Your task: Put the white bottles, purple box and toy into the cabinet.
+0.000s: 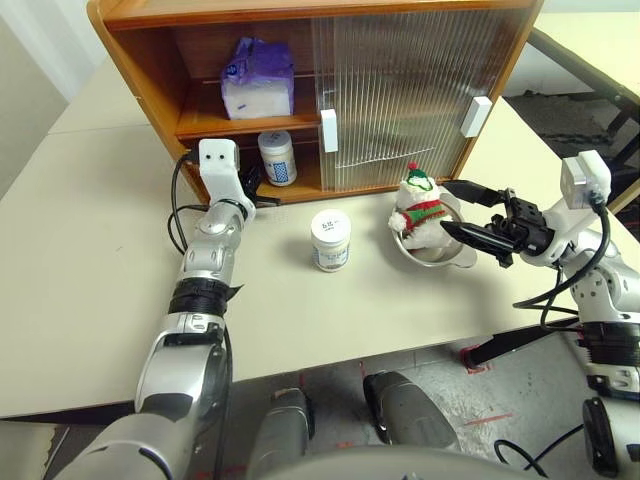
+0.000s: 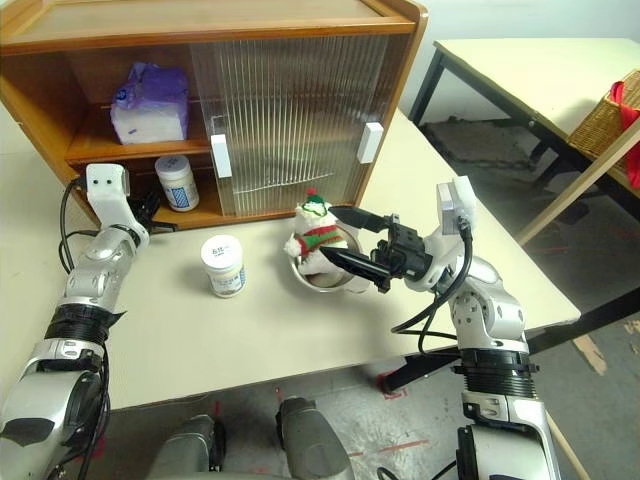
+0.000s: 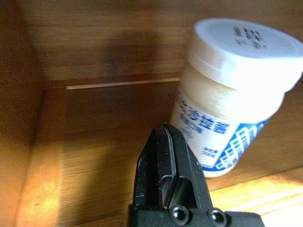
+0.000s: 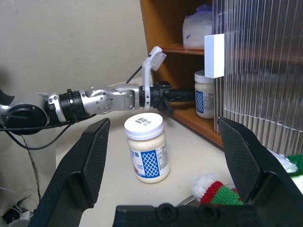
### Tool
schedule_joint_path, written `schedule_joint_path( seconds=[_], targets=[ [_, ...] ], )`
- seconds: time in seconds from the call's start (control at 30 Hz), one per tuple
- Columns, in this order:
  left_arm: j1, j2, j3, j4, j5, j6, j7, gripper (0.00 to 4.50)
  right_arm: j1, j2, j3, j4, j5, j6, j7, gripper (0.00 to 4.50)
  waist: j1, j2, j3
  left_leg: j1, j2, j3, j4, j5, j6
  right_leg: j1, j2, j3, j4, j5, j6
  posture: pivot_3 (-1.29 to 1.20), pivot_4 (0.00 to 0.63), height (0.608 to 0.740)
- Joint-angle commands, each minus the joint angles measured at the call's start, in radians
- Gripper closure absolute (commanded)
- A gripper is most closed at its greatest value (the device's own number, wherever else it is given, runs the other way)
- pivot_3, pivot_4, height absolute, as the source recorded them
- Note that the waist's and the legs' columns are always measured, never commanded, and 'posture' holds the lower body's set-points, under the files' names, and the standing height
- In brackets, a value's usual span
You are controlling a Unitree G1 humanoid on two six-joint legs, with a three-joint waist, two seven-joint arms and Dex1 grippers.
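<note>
**Op:** Starting at my far left: left gripper is pinched shut on nothing, tip poked into the cabinet on the lower level. One white bottle is already in there, upright, just beside the closed fingers on their right. Purple box is up on the inner shelf above the gripper.

**Spotter:** So what's the job for that arm?

**Op:** My guess: nudging that bottle to the right w/ the closed tip. To do it well, I'd push low on the body, not the lid, so it slides instead of tipping, and keep the wrist level so I don't clip the shelf edge.

**Spotter:** And the rest?

**Op:** Second white bottle is upright on the table, between the two grippers, well apart from the left one. Toy sits in a steel bowl, close in front of the sliding doors. Right gripper is spread wide, empty, fingers pointing at the toy, one tip over the bowl rim; can't tell if it touches.

**Spotter:** Risk?

**Op:** Probably the bowl shifting when I close on the plush. I'd grab the toy's midsection, lift straight up before moving it.
</note>
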Motion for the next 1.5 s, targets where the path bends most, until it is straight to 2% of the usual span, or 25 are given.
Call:
schedule_joint_path(
  seconds=[0.03, 0.5, 0.87, 1.03, 1.13, 1.23, 1.3, 1.5],
  targets=[
    [-0.025, -0.004, -0.011, 0.044, 0.014, -0.024, -0.012, 4.48, 0.009, -0.001, -0.001, -0.013, -0.003, 0.0, -0.004, 0.0, -0.001, 0.0, 0.0, 0.0, 0.0, 0.0, 0.0, 0.0, 0.0, 0.0, 0.0, 0.0, 0.0, 0.0, 0.0, -0.29, 0.097, 0.74],
    [-0.112, -0.027, -0.017, 0.19, 0.006, -0.093, -0.061, 4.48, 0.022, 0.004, -0.006, -0.037, 0.004, 0.002, -0.029, 0.0, -0.006, 0.0, 0.0, 0.0, 0.0, 0.0, 0.002, 0.0, 0.001, 0.001, 0.0, 0.0, 0.0, 0.0, 0.002, -0.31, 0.095, 0.74],
    [-0.165, -0.047, -0.032, 0.272, 0.013, -0.125, -0.08, 4.48, 0.028, -0.001, -0.01, -0.051, 0.006, 0.004, -0.038, 0.0, -0.026, 0.0, 0.0, -0.001, -0.001, 0.001, 0.004, 0.001, 0.002, 0.001, 0.0, -0.001, 0.0, -0.004, 0.012, -0.32, 0.09, 0.74],
    [-0.141, -0.04, -0.029, 0.248, 0.008, -0.137, -0.086, 4.48, 0.031, -0.003, -0.012, -0.05, 0.005, 0.001, -0.037, 0.0, -0.035, 0.0, 0.0, -0.002, -0.001, 0.001, 0.006, 0.001, 0.002, 0.002, 0.0, -0.002, 0.0, -0.004, 0.014, -0.32, 0.088, 0.74],
    [-0.061, -0.026, -0.022, 0.136, -0.006, -0.114, -0.094, 4.48, 0.031, -0.002, -0.011, -0.045, 0.003, -0.002, -0.036, 0.0, -0.042, 0.0, 0.0, -0.002, -0.001, 0.002, 0.008, 0.0, 0.003, 0.002, 0.0, -0.002, 0.0, -0.003, 0.015, -0.31, 0.088, 0.74],
    [0.031, -0.023, -0.006, -0.002, -0.043, -0.047, -0.104, 3.99, 0.031, 0.0, -0.008, -0.041, 0.001, -0.005, -0.032, 0.0, -0.046, 0.001, 0.0, -0.002, -0.002, 0.008, 0.008, 0.0, 0.003, 0.002, 0.001, -0.005, 0.0, -0.004, 0.015, -0.3, 0.089, 0.74],
    [0.115, -0.014, 0.001, -0.125, -0.076, -0.007, -0.133, 3.41, 0.028, 0.001, -0.006, -0.036, 0.0, -0.006, -0.029, 0.0, -0.049, 0.001, -0.001, -0.001, -0.002, 0.013, 0.008, 0.0, 0.003, 0.002, 0.001, -0.005, 0.0, -0.004, 0.015, -0.3, 0.09, 0.74],
    [0.376, 0.071, 0.017, -0.491, -0.205, 0.116, -0.294, 1.26, 0.007, -0.007, 0.003, -0.003, -0.004, -0.002, 0.001, 0.0, -0.05, 0.0, -0.001, 0.0, -0.001, 0.017, 0.008, -0.001, 0.003, 0.001, 0.001, -0.003, 0.001, -0.003, 0.014, -0.27, 0.097, 0.74]
  ],
)
